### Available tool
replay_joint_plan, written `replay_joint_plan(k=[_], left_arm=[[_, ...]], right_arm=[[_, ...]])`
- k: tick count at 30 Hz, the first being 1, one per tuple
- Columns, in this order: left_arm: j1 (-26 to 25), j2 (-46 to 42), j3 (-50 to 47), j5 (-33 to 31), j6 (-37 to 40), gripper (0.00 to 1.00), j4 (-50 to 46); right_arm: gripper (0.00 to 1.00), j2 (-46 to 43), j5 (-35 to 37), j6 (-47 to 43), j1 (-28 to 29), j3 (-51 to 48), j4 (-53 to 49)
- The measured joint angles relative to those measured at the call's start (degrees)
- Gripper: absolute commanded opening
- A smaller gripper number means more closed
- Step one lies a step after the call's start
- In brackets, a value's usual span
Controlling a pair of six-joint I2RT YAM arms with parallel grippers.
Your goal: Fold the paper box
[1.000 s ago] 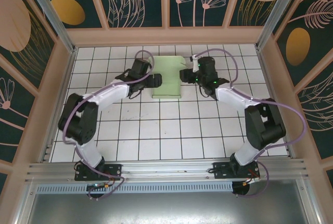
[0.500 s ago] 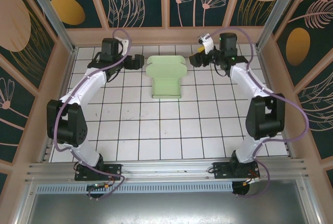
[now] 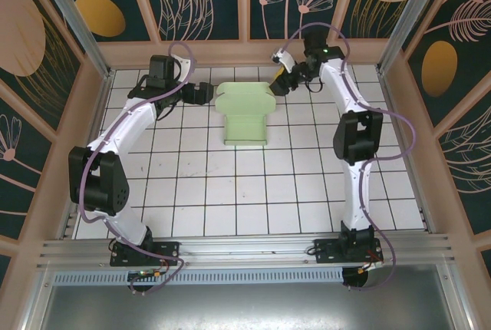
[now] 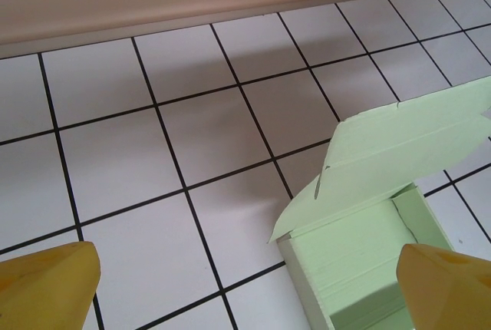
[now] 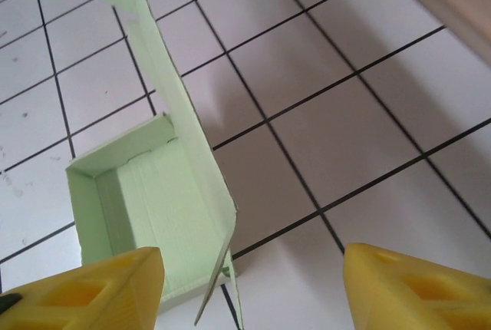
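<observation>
Paper box (image 3: pixel 247 119) lies lid raised on far surface (image 3: pixel 230 192); left claw (image 3: pixel 201 93) and right claw (image 3: pixel 280 83) flank it, both spread

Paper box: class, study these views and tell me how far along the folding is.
Done: the paper box has standing tray walls. In hand: nothing; left gripper and right gripper hang open beside the raised lid flap. Left: closing that lid.

White tiled floor (image 3: pixel 230 192), floral wall panels (image 3: pixel 192 0)

Both arms stretched fwd, L pincer (image 3: pixel 201 93) & R pincer (image 3: pixel 281 84) agape (empty).
</observation>
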Motion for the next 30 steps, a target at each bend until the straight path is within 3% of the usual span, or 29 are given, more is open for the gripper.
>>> replay_joint_plan(k=[8, 12, 21, 30], left_arm=[[0.0, 2.3, 0.0, 0.0, 0.8, 0.98, -0.2], [0.0, 3.2, 0.0, 0.0, 0.8, 0.98, -0.4], [0.0, 3.6, 0.0, 0.7, 0.8, 0.98, -0.4], [0.0, 3.6, -0.1, 1.0, 1.0, 0.98, -0.4]], right_arm=[[0.38, 2.6, 0.0, -3.7, 1.2, 1.5, -6.5], [0.33, 2.9, 0.3, -4.4, 1.2, 1.9, -7.6], [0.31, 4.4, 1.8, -5.0, 1.2, 3.5, -8.5], [0.21, 5.9, 3.0, -5.3, 1.2, 4.8, -9.0]])
